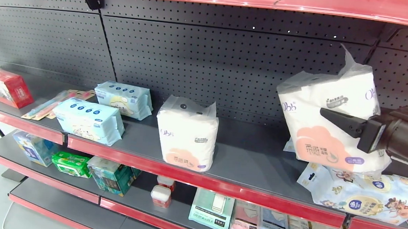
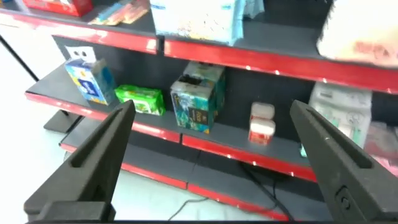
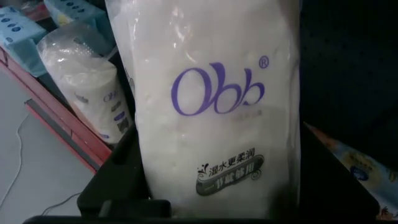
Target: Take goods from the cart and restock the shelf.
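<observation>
The left pincer (image 2: 211, 112) hangs low in front of the shelving with its two black fingers spread wide and nothing between them. Beyond it lies the lower shelf (image 2: 205, 146), which carries a blue pack (image 2: 90, 81), a green wipes pack (image 2: 140, 99), a teal box (image 2: 199, 93) and two small white-and-red jars (image 2: 261, 124), one in front of the other.

Higher up on the right, the right pincer (image 1: 333, 118) is clamped on a tissue pack (image 1: 312, 138), a white plastic-wrapped bundle with a peach patch low on its front. The wrist view shows a black finger (image 3: 118, 168) pressed against each side of the pack. The pack is held upright over the right part of the middle shelf (image 1: 251, 159), its lower edge at a flat cartoon-printed pack (image 1: 363, 196) lying there. Whether the two touch cannot be told.

A second tissue pack (image 1: 187, 133) of the same kind stands upright near the shelf's red front edge, well apart to the left of the held one. Further left are two pale blue wipes packs (image 1: 91, 120), one behind the other, then some toothbrush packs (image 1: 51, 103) lying flat and a red box (image 1: 3, 86) at the far left end. Behind them all rises the dark pegboard back wall (image 1: 212, 56).
</observation>
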`<state>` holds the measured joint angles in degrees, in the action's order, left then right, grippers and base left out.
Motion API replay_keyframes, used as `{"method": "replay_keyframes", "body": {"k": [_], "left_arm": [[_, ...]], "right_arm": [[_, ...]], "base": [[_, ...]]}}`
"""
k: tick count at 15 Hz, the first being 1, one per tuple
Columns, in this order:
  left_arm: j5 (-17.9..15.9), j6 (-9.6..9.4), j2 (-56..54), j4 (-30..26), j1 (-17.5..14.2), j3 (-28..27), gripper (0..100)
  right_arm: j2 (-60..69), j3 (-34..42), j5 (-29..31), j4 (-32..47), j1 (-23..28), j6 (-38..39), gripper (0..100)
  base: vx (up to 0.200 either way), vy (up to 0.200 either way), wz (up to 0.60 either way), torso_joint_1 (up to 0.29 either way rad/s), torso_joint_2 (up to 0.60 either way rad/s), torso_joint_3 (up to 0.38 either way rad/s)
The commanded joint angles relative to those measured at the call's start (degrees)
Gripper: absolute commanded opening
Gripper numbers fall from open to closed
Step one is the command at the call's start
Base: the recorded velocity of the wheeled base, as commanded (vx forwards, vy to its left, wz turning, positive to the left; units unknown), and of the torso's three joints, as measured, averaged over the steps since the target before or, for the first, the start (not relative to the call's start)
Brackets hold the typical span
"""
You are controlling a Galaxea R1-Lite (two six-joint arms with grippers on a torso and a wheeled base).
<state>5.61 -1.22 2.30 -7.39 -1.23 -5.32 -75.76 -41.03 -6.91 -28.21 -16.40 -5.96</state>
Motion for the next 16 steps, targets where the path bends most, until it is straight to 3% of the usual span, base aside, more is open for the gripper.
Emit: {"method": "replay_keyframes", "body": {"k": [1, 3, 4, 7, 8, 10, 11, 14, 16], "left_arm": [[0.3, 0.08, -0.5, 0.3, 0.0, 0.7, 100], [2.5, -0.36, -0.5, 0.4, 0.1, 0.7, 100], [6.0, -0.19, -0.5, 0.4, 0.1, 0.7, 100], [8.5, -0.10, -0.7, 0.5, 0.1, 0.8, 100], [7.5, -0.28, -0.8, 0.5, 0.3, 0.8, 100], [-1.4, -0.28, -1.9, 1.0, 1.3, 1.1, 100], [-2.9, -0.36, -2.0, 1.0, 1.2, 1.1, 100], [-5.2, -0.45, -2.3, 2.1, 1.2, 1.6, 100], [-2.5, -0.45, -2.3, 2.5, 1.2, 1.8, 100]], "right_arm": [[-2.7, -0.2, 0.0, -0.4, 0.0, 0.1, 0], [-2.6, 0.2, 0.0, -0.4, -0.1, 0.1, 0], [-2.4, 0.4, 0.0, -0.4, -0.1, 0.1, 0], [-2.0, 0.4, 0.0, -0.4, -0.1, 0.1, 0], [-1.8, 0.3, 0.0, -0.4, -0.2, 0.0, 0], [-1.3, 0.8, 0.1, -0.4, -0.1, 0.0, 0], [-1.0, 0.8, 0.1, -0.4, -0.1, -0.1, 0], [-0.6, 0.8, 0.2, -0.4, -0.1, -0.2, 0], [-0.6, 0.6, 0.2, -0.4, -0.1, -0.2, 0]], "base": [[0.000, 0.000, 0.00, 0.000, 0.00, 0.000], [0.000, 0.000, 0.00, 0.000, 0.00, 0.000], [0.000, 0.000, 0.00, 0.000, 0.00, 0.000], [0.000, 0.000, 0.00, 0.000, 0.00, 0.000], [0.000, 0.000, 0.00, 0.000, 0.00, 0.000], [0.000, 0.000, 0.00, 0.000, 0.00, 0.000], [0.000, 0.000, 0.00, 0.000, 0.00, 0.000], [0.000, 0.000, 0.00, 0.000, 0.00, 0.000], [0.000, 0.000, 0.00, 0.000, 0.00, 0.000]]}}
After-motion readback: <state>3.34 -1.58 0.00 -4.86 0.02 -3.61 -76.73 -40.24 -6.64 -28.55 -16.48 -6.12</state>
